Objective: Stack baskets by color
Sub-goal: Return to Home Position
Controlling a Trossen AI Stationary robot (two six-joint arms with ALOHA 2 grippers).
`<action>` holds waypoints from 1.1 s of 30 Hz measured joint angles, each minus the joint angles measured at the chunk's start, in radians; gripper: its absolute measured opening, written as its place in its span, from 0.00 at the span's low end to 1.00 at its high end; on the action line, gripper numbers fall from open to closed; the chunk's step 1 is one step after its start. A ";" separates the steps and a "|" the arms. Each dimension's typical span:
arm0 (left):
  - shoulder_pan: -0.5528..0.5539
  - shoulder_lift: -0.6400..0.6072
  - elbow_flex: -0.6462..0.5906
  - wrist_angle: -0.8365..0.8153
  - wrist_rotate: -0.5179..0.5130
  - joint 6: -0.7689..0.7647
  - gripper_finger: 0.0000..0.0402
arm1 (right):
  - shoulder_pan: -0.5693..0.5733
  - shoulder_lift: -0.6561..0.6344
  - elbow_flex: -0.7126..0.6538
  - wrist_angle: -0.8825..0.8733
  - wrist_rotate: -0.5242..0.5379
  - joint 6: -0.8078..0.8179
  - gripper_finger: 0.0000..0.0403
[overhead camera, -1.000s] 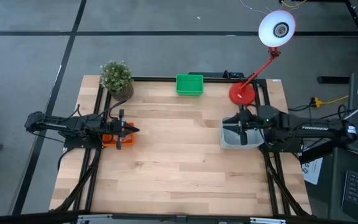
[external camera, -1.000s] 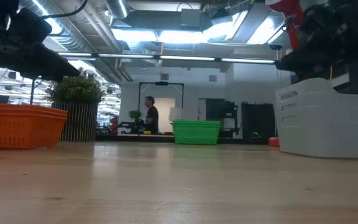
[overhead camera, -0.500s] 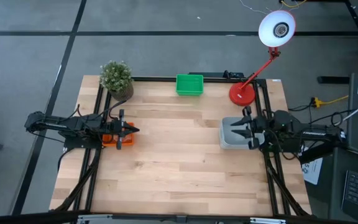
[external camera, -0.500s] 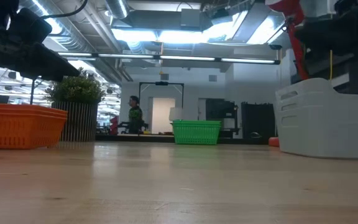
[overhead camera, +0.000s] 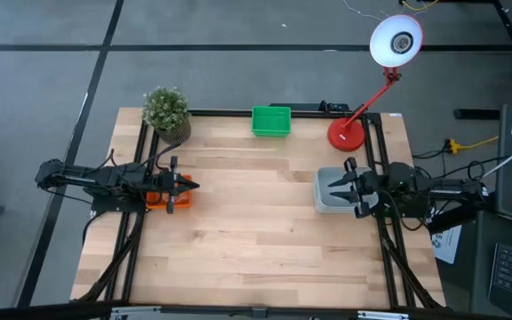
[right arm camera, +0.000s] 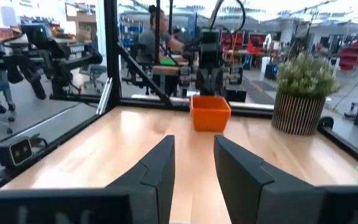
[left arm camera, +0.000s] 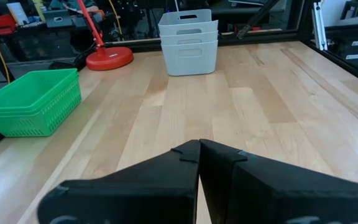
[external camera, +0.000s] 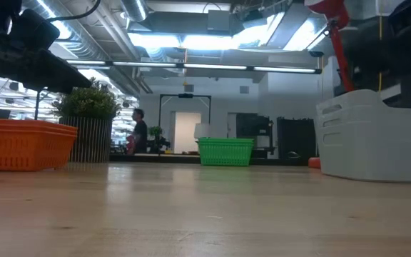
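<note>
Worktop [overhead camera: 256, 231] carries three groups of baskets. Orange stack [right arm camera: 210, 113] sits at the left edge, mid-depth; the left claw [overhead camera: 192, 185] hovers just above it, fingers pressed together with only a thin seam between them, gripping nothing. Grey stack [left arm camera: 188, 43], three nested trays, stands at the right side, mid-depth; the right claw [overhead camera: 332, 188] hangs over it, fingers apart and empty, not touching the trays as far as the low view shows. Green basket [overhead camera: 271, 122] rests at the far edge, centre, well apart from both arms; number of layers cannot be told. Potted plant [overhead camera: 167, 113] at the far-left corner, just beyond the orange stack. Red lamp base [overhead camera: 346, 134] at the far right, just beyond the grey stack
</note>
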 joint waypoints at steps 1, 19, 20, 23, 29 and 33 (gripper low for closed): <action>0.000 0.000 0.000 0.000 0.000 0.000 0.00 | 0.000 0.001 0.000 -0.009 0.000 0.000 0.28; 0.000 0.000 0.000 0.000 0.000 0.000 0.00 | 0.000 0.001 0.000 -0.023 0.000 0.000 0.28; 0.000 0.000 0.000 0.000 0.000 0.000 0.00 | 0.000 0.001 0.001 -0.023 0.000 0.000 0.28; 0.000 0.000 0.000 0.000 0.000 0.000 0.00 | 0.000 0.001 0.001 -0.022 0.000 0.000 0.28; 0.000 0.000 0.000 0.000 0.000 0.000 0.00 | 0.000 0.001 0.001 -0.022 0.001 0.000 0.28; 0.000 0.000 0.000 0.000 0.000 0.000 0.00 | 0.000 0.001 0.001 -0.022 0.001 -0.001 0.28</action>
